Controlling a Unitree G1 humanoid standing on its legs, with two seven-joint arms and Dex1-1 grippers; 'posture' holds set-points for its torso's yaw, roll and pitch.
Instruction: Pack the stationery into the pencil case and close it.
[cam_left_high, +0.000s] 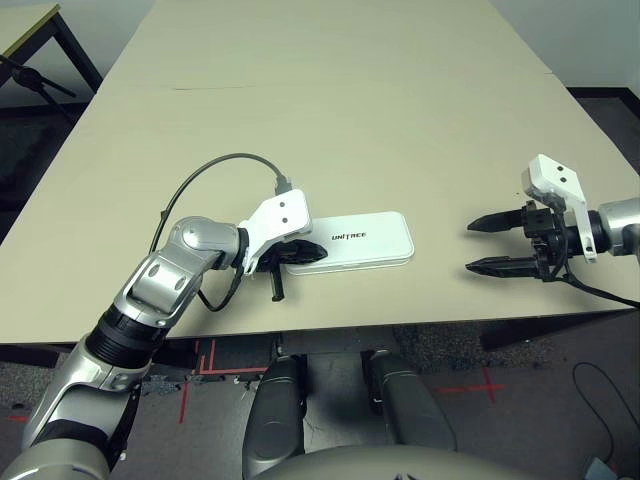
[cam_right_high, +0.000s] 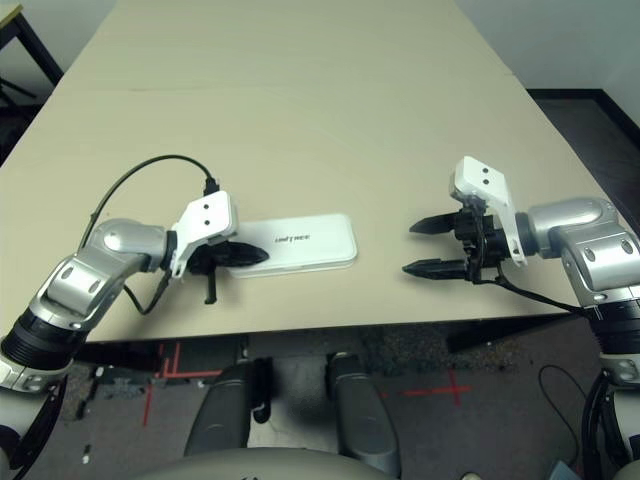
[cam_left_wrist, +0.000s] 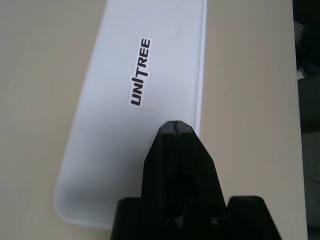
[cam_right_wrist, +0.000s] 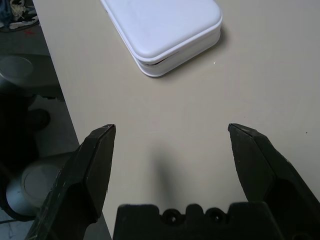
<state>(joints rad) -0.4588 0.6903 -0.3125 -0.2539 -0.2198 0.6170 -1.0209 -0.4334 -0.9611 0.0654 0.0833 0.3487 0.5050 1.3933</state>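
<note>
Pencil case (cam_left_high: 362, 241) closed on table (cam_left_high: 330, 110); packing seemingly finished.
Left gripper (cam_left_wrist: 175, 125) pinched together over lid end; right gripper (cam_left_high: 486, 245) spread wide, well apart.

The pencil case (cam_left_high: 365, 240) looks like smooth white plastic with a soft, matt sheen. The worktop (cam_left_high: 330, 110) is a matt beige laminate, smooth and even. Both tools, left (cam_left_wrist: 175, 150) and right (cam_right_wrist: 172, 145), have dull black plastic fingers.
</note>
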